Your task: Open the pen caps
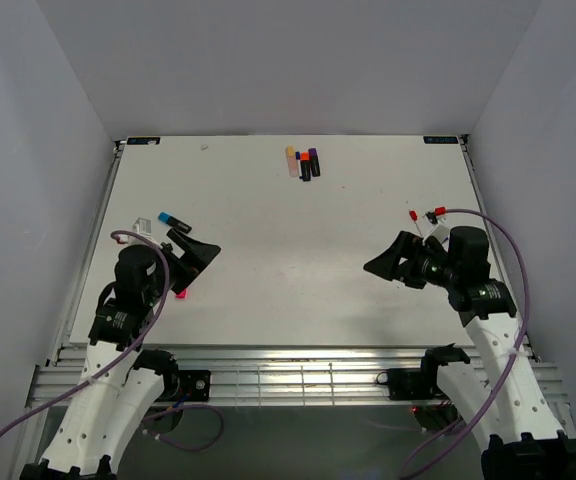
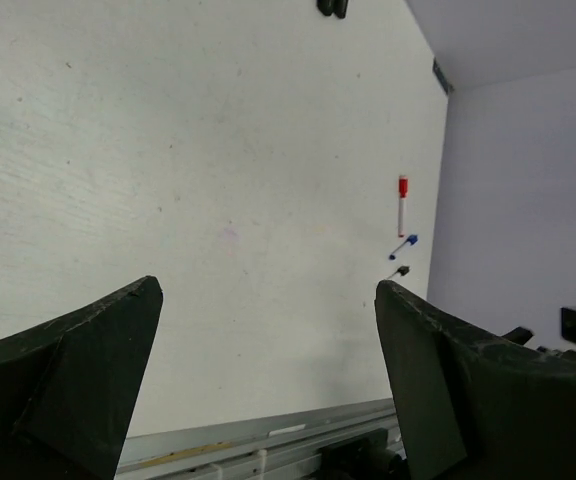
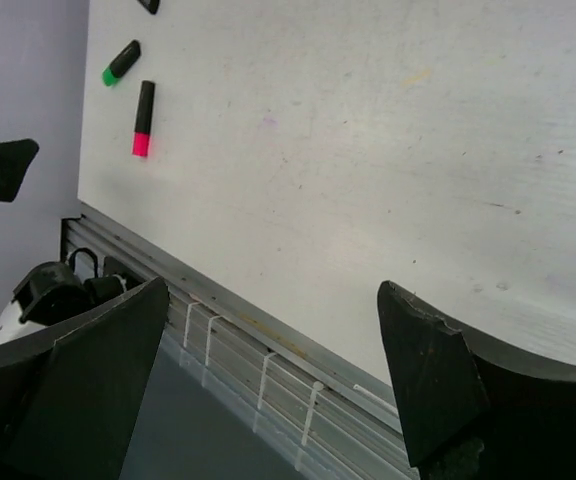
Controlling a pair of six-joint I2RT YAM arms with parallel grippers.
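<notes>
Top external: left pincer (image 1: 200,266) and right pincer (image 1: 386,260) gape, both angled inward.

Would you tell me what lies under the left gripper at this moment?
A pink-tipped marker lies partly beneath the open left gripper. Overhead, the gripper covers its barrel.

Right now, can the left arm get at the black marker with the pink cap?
Probably yes. The black marker with the pink cap lies on the white table, partly beneath the left gripper, whose fingers stand open. It is outside that wrist's view, so the arm must turn.
</notes>
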